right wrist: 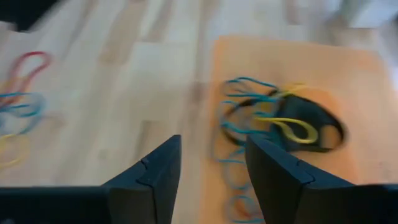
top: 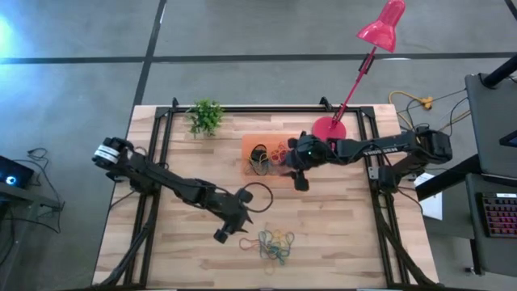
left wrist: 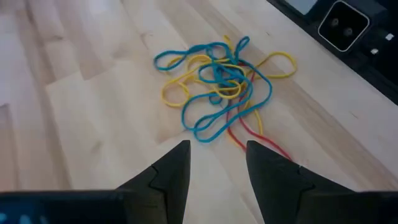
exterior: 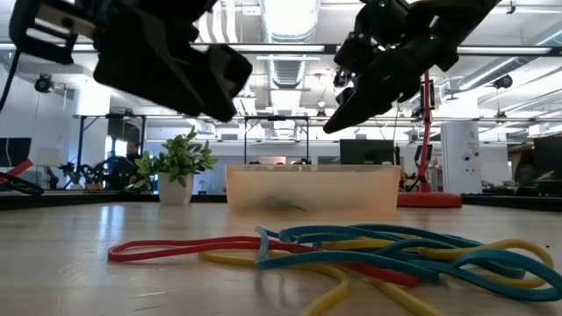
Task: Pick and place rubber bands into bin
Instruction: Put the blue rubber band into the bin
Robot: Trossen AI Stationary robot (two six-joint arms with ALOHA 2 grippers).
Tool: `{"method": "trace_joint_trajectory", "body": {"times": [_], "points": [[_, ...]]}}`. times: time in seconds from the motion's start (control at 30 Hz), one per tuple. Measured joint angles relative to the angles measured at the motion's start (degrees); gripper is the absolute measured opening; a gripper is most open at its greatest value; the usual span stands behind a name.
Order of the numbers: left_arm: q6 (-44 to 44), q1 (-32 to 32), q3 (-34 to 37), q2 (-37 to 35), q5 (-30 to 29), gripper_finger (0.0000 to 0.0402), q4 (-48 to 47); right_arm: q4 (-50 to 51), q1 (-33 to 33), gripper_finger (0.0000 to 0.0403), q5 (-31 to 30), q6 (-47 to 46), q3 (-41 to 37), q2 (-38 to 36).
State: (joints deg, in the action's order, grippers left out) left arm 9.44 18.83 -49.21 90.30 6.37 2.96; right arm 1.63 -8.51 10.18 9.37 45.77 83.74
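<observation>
Sorting rubber bands on a wooden counter (top: 339, 234), two dark arms at work.
Toward the far edge lies the orange bin (top: 249, 145), some bands (right wrist: 273, 121) already inside; the right end effector (top: 296, 166) hovers at its near right corner, fingers (right wrist: 273, 168) parted and holding nothing. Near the front edge, the left end effector (top: 230, 230) hangs with fingers (left wrist: 174, 171) partly open and empty, just beside a loose tangle of rubber bands (left wrist: 217, 84) in blue, yellow and red.
</observation>
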Motion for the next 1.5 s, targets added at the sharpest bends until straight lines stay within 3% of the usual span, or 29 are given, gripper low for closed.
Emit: {"method": "trace_joint_trajectory", "body": {"times": [0.33, 0.67, 1.5], "points": [[6.03, 0.02, 0.01, 10.36, 0.13, 0.0141, 10.1, 1.59, 9.92, 0.0145, 2.5, -3.92, -0.41, -0.02], [10.08, 0.11, -3.06, 17.4, -0.95, 0.0141, 11.68, 1.51, 18.65, 0.0127, 1.96, -10.46, -0.54, -0.07], [7.41, -0.13, -4.77, 19.9, 1.07, 0.0141, 13.18, 1.0, 22.34, 0.0095, 1.7, -15.0, -0.55, -0.11]]}}
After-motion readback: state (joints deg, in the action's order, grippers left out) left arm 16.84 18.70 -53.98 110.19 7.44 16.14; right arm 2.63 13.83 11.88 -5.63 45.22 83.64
